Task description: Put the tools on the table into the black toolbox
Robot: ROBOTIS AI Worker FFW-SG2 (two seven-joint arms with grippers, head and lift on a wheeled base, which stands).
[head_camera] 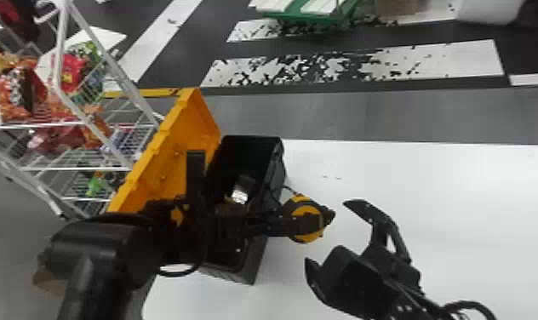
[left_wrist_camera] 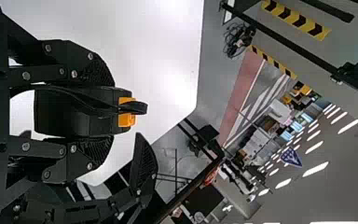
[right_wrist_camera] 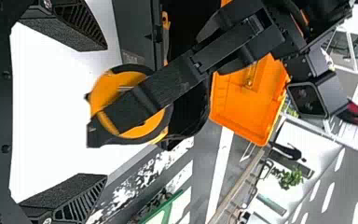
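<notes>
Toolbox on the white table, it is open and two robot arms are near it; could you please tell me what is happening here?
The left gripper holds a tape measure just right of the toolbox, not yet inside. The orange lid is open, and something shiny lies inside the box. The right gripper is empty, its fingers apart.

One black toolbox (head_camera: 255, 261), one orange lid (head_camera: 196, 123), one yellow-black tool (head_camera: 301, 210) — left gripper (head_camera: 313, 225) plus right gripper (head_camera: 328, 233): two.
</notes>
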